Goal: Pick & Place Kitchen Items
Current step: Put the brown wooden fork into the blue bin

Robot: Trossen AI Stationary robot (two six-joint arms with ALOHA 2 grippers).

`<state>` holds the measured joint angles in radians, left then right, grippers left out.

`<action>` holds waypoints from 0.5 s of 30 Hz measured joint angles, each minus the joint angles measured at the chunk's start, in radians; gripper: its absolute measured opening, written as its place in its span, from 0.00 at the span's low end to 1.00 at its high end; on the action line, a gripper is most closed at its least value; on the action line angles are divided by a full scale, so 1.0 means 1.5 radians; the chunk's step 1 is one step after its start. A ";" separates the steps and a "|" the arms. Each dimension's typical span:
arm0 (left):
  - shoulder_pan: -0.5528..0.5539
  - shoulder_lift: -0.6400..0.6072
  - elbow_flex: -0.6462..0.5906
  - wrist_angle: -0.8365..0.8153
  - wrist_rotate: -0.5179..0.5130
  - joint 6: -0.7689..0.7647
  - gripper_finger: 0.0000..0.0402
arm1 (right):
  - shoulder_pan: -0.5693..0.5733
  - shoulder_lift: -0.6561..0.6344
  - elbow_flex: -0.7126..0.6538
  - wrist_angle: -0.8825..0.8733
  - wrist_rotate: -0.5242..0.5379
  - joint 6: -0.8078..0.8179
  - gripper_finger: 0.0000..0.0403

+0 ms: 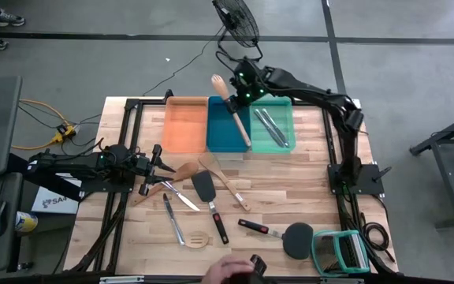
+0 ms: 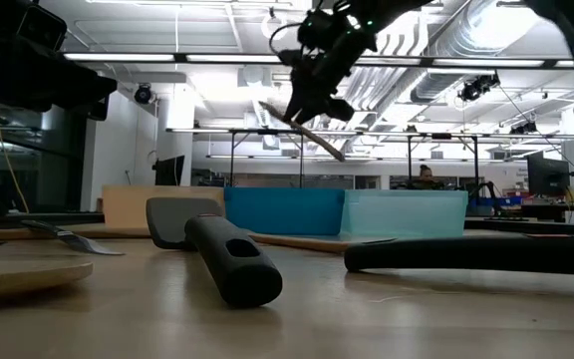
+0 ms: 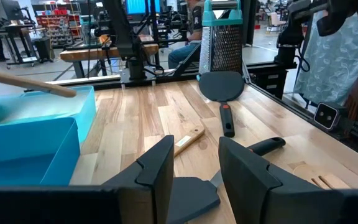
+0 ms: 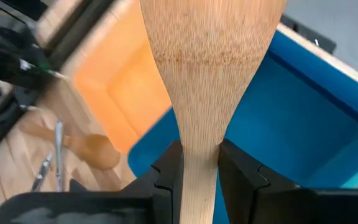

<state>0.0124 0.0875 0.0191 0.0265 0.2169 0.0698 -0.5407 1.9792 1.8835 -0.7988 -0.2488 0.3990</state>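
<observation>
My right gripper (image 1: 241, 93) is shut on a pale wooden spatula (image 1: 233, 112), which is up in the air over the blue tray (image 1: 225, 132). It also shows high in the low view (image 2: 305, 132). My left gripper (image 1: 161, 158) is open and empty at the table's left, beside a wooden spoon (image 1: 184, 170). In the left wrist view its fingers (image 3: 160, 168) stand apart over a black spatula's blade (image 3: 191, 194). Silver cutlery (image 1: 178, 195), the black spatula (image 1: 206, 188) and more wooden utensils (image 1: 224, 180) lie on the table. My right gripper pinches the wooden spatula's narrow neck (image 4: 197, 158), just behind the broad blade, between its two fingers (image 4: 169, 168). The fingers come from above, slanting down, and lie across the handle. The spatula is lifted clear and tilted, with its blade (image 1: 218, 82) toward the far edge.
An orange tray (image 1: 185, 125) stands left of the blue one. A teal tray (image 1: 274, 110) on its right holds silver cutlery (image 1: 269, 126). A round black spatula (image 1: 296, 239) and a green-framed grater (image 1: 341, 251) sit near right. A person's hand (image 1: 228, 272) shows at the near edge.
</observation>
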 joint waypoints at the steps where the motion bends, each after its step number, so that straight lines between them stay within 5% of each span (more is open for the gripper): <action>1: 0.000 0.000 0.000 0.000 0.000 0.000 0.31 | -0.002 0.016 0.021 -0.023 -0.005 -0.001 0.17; 15: 0.000 0.000 0.000 0.000 0.000 0.000 0.31 | -0.018 0.141 0.116 -0.113 -0.105 -0.005 0.17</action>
<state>0.0126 0.0875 0.0189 0.0265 0.2169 0.0696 -0.5671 2.1914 2.0579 -0.9677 -0.4056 0.3916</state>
